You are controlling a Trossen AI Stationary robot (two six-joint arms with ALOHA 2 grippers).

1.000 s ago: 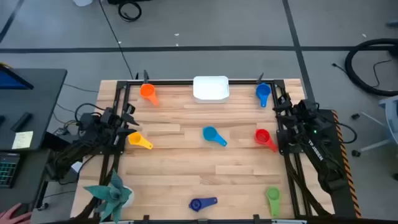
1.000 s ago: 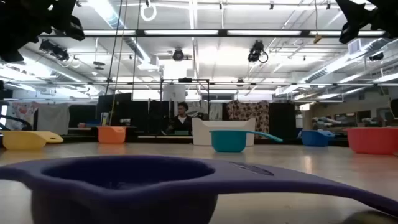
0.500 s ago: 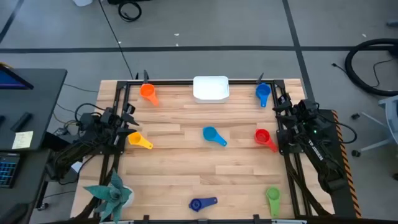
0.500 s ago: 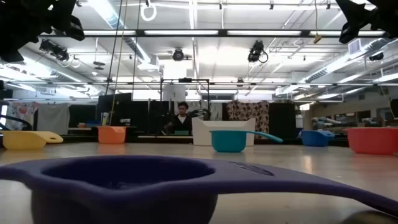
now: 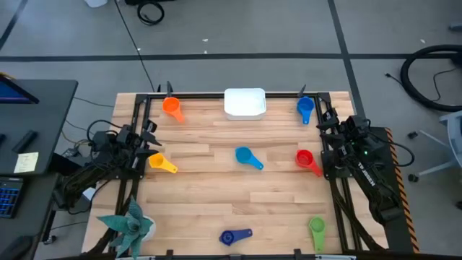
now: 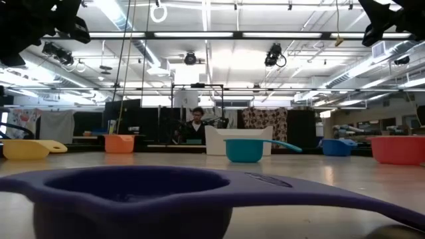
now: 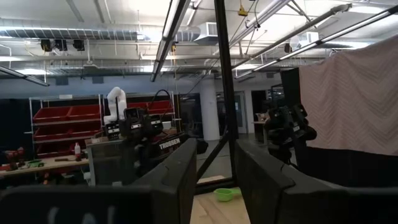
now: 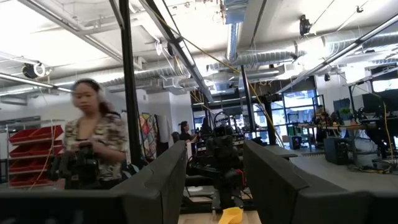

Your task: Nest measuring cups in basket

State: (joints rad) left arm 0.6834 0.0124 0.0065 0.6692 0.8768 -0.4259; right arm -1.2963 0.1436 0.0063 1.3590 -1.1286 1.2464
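Seven measuring cups lie apart, bowls up on the wooden table: orange [image 5: 171,107], yellow [image 5: 162,163], light blue [image 5: 248,157], red [image 5: 307,160], medium blue [image 5: 305,108], dark blue [image 5: 234,236] and green [image 5: 317,230]. The white basket [image 5: 245,102] stands at the middle of the far edge with nothing in it. My left gripper [image 5: 149,137] waits open over the table's left edge, near the yellow cup. My right gripper [image 5: 326,124] waits open over the right edge, near the red cup. Both wrist views show a gap with nothing between the fingers.
A teal spiky plant [image 5: 130,225] stands at the near left corner. Black frame rails [image 5: 336,180] run along the table's sides. A person [image 8: 93,149] stands beyond the table's left side. Bare wood lies between the scattered cups.
Both arms have kept still and no cup has moved. A person's hand at the picture's lower left, off the table, has gone out of the high view.
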